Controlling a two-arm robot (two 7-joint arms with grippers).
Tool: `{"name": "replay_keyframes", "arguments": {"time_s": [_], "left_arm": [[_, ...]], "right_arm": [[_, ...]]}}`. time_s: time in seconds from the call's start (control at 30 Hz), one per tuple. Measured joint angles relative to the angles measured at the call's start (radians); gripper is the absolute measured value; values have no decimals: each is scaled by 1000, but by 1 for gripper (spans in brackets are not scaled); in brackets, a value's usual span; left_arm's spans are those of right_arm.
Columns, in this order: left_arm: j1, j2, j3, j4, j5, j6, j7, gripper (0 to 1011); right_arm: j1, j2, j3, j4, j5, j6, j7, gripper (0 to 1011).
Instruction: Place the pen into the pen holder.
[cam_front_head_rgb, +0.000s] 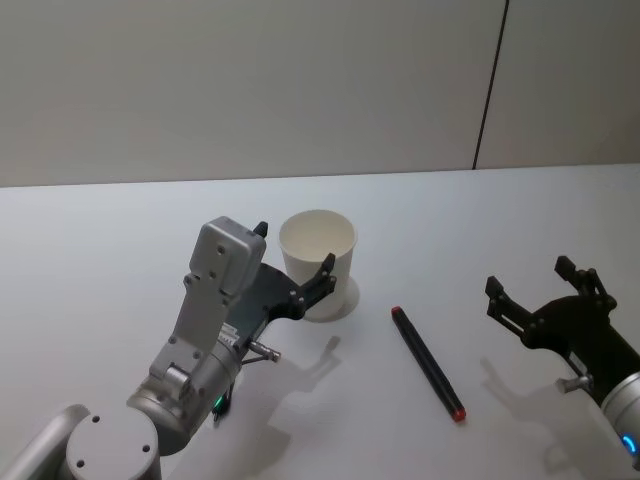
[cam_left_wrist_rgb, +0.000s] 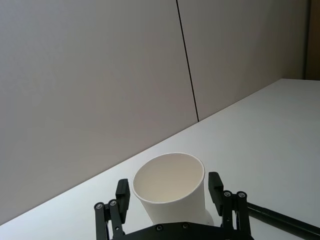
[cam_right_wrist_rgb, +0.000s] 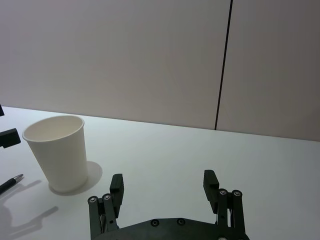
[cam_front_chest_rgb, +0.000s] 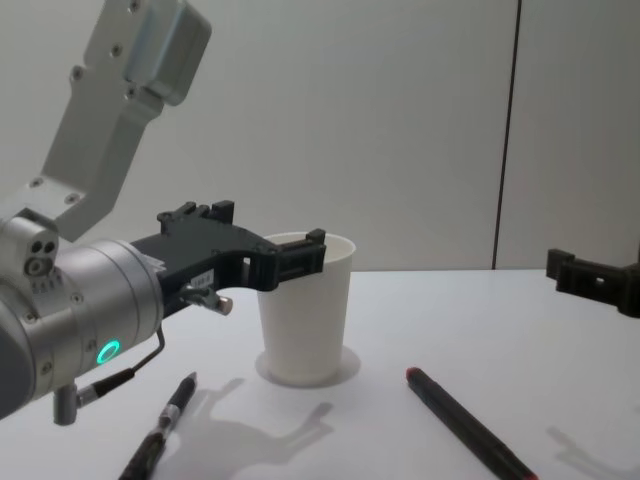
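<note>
1. status. no pen is in hand and the pen holder (cam_front_head_rgb: 318, 240), a plain white tapered cup with a rolled rim, is empty as far as its mouth shows. it stands upright near the middle of the white table (cam_front_head_rgb: 100, 260). the step in hand is judged to be the approach to a pen; pickup is not yet done.

2. left gripper (cam_front_head_rgb: 295, 248). the jaws stand apart, one on each side of the pen holder just below its rim. in the left wrist view a thin gap shows between each of the fingers (cam_left_wrist_rgb: 123, 194) and the cup wall, so no clamping is evident. this placement is judged to be for steadying the holder.

3. right gripper (cam_front_head_rgb: 530, 278). jaws apart, nothing between them, hovering over the table at the robot's right.

4. pens. a slim black red-tipped pen (cam_front_head_rgb: 428, 363), red at both ends, lies flat on the table between the pen holder and the right gripper, apart from both, its far end near the holder's foot. a second pen (cam_front_chest_rgb: 165, 425), black with a pale tip, lies flat under the left arm, on the robot's left of the holder.

5. next move. the right gripper is best placed for the red-tipped pen: shift left over its mid-length, turn the jaws across the barrel, descend and close. the pen must then be raised upright above the rim before release. risk: a low carry could knock over the light cup.
</note>
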Motion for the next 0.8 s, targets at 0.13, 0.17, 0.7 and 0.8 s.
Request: {"name": "replay_keyframes", "arguments": {"time_s": [0.13,0.17,0.7,0.8], "left_arm": [[0,0,0,0,0,0,0,1000],[0,0,0,0,0,0,0,1000],[0,0,0,0,0,0,0,1000],[0,0,0,0,0,0,0,1000]], "right_arm": [[0,-3,-1,0,-1,2,1,1002],[0,-5,-3,-1,-1,4,1,1002],[28,-56,-30,-12,-26,59,4,1002],[33,-66,-35,-15,-29,77,-3,1002]]}}
